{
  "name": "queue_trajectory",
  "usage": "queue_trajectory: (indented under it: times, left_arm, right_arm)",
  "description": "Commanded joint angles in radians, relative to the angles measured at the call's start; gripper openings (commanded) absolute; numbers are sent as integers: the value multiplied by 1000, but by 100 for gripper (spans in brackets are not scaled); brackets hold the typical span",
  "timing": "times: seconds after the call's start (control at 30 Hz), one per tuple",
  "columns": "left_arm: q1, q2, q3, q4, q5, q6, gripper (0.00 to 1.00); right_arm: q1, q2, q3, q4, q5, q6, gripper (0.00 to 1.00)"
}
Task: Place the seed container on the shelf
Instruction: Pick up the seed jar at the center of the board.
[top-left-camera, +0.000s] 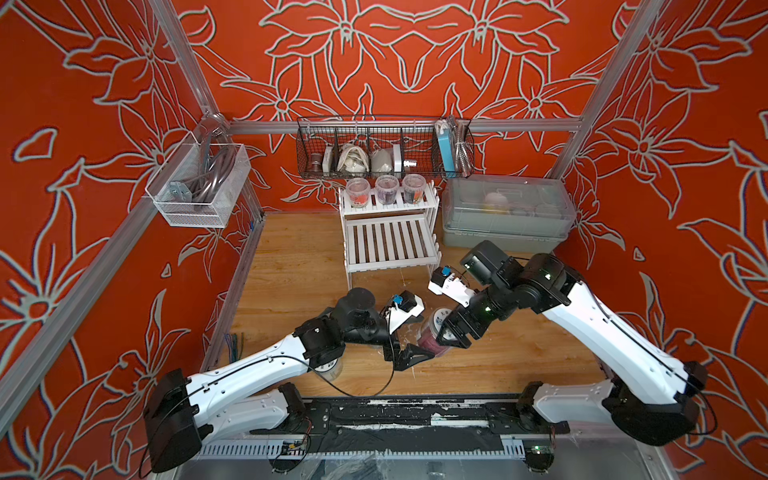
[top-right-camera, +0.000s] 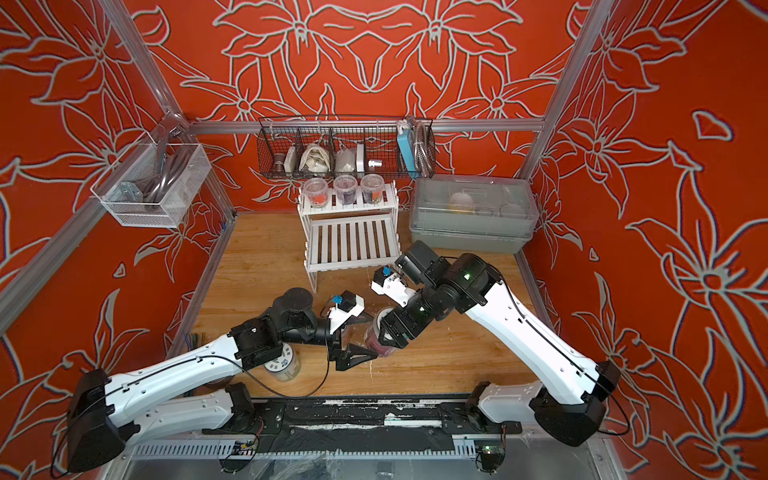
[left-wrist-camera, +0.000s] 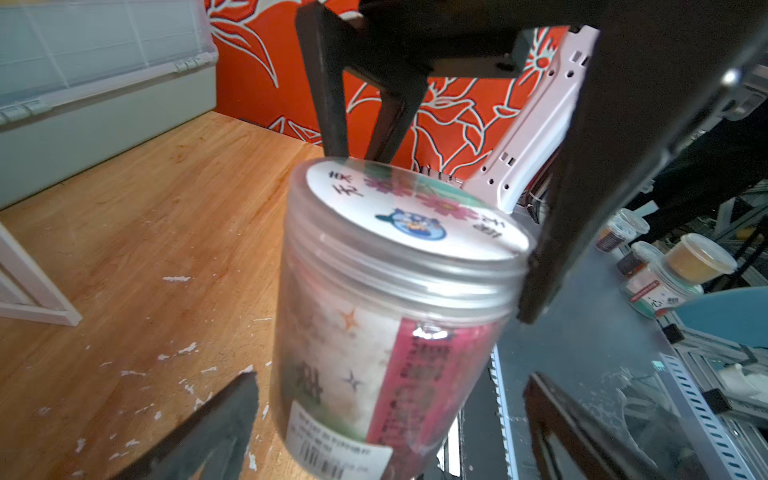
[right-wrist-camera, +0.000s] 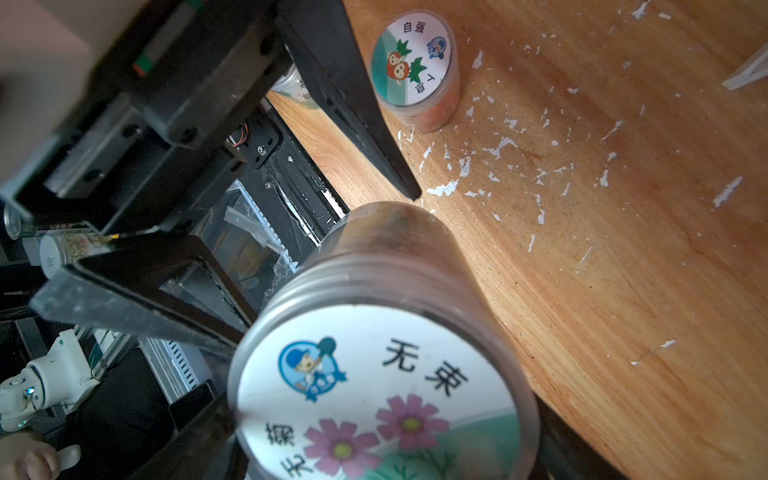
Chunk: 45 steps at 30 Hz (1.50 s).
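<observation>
One clear, ribbed-top seed container (left-wrist-camera: 374, 353) — clamped by right hand (left-wrist-camera: 434, 222) | left hand (left-wrist-camera: 392, 378) — spread apart around it

In both top views the right tool (top-left-camera: 448, 337) covers most of the clear plastic seed jar with a pink label (top-left-camera: 428, 344), and its base is held up clear of the wooden surface (top-left-camera: 291, 257). In the left wrist view the seed jar's base runs off the picture's edge and its side print is too blurred to read; in the right wrist view its white flower-printed lid is cut off. The white left arm (top-left-camera: 257, 365) hides most of a second clear jar (top-left-camera: 328, 370). The grey lidded plastic box's (top-left-camera: 505, 239) contents blur behind its lid, and labels of three small jars (top-left-camera: 387, 189) on the white slatted shelf (top-left-camera: 386, 208) are too small to read.
</observation>
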Motion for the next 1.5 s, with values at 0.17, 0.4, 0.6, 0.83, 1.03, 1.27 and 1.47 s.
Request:
queue_trajectory:
  times: [0.17,0.4,0.6,0.83,1.03,1.27,1.47]
  left_arm:
    - [-5,34,43,10,98,37,99]
    - [-5,75,53,65,112,35,99]
    - [-8,131,81,85,134,20,99]
    - [-9,155,84,117,156,5,99]
    - [-10,169,92,129,161,-6,97]
    - [-11,189,106,139,196,-16,81]
    - [-11,165,68,182,160,-9,79]
  right_arm:
    - [-3,-3,31,16,-83,-40,70]
    - [-2,7,34,15,-108,-45,69]
    - [2,10,13,19,-125,-50,69]
    - [2,11,-9,26,-126,-54,69]
    - [3,19,-9,17,-114,-65,69]
    - [3,29,-12,-5,-94,-81,69]
    - [4,29,6,-22,-53,-84,79]
